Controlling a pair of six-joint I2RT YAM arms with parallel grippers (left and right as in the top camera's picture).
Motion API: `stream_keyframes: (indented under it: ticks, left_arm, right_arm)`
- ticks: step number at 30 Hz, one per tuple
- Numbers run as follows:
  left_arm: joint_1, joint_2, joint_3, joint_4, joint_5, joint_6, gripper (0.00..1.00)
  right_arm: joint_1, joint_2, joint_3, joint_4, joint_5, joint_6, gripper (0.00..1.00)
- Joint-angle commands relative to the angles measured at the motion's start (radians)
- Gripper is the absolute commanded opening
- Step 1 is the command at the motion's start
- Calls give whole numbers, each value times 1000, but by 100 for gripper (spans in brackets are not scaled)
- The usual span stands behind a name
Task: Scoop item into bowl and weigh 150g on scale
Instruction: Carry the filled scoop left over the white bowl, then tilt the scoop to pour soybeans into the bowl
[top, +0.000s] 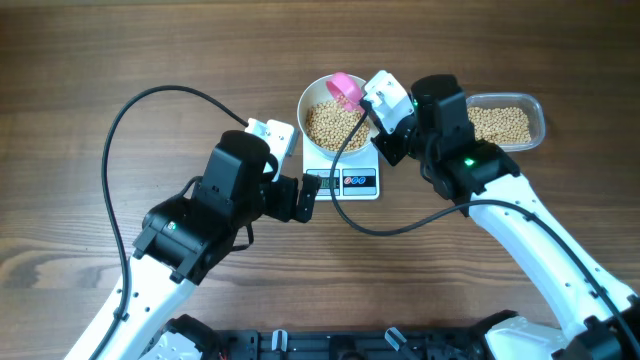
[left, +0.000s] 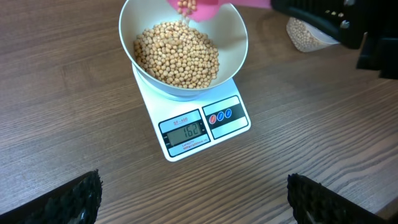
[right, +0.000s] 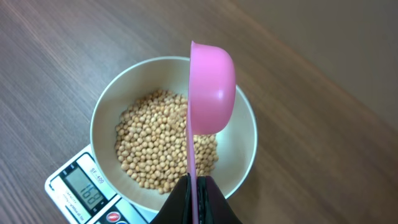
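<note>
right pincer (right: 196, 190), clamped on pink scoop (right: 211, 87), is tipping soybeans (right: 149, 137) into bowl (right: 106, 109); should be trickling slowly, watching scale (left: 199, 124); left pincer (left: 196, 205) is idling, jaws apart.

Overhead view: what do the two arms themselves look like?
They match. The left arm and right arm each have a white lower link and bulky black housings toward the wrist. Each also has a white camera block. A thin black cable loops off each. The left wrist view shows black, ribbed fingers.
</note>
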Motion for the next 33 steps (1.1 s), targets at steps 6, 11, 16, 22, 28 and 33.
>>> stream_keyframes:
  ticks: [6, 11, 16, 22, 28, 33]
  left_arm:
    - [4, 4, 5, 3, 8, -9, 100]
    - [4, 4, 5, 3, 8, -9, 100]
    - [4, 4, 5, 3, 8, -9, 100]
    - [4, 4, 5, 3, 8, -9, 100]
    - [4, 4, 5, 3, 8, -9, 100]
    - [4, 4, 5, 3, 8, -9, 100]
  right_arm:
    - [3, -61, 33, -34, 12, 49, 4]
    - [3, -47, 27, -89, -77, 277, 4]
    - [3, 18, 27, -60, -75, 271, 4]
    - [3, 85, 27, -6, 21, 117, 4]
    - [3, 85, 27, -5, 55, -14, 4]
    - [3, 126, 27, -22, 49, -12, 4]
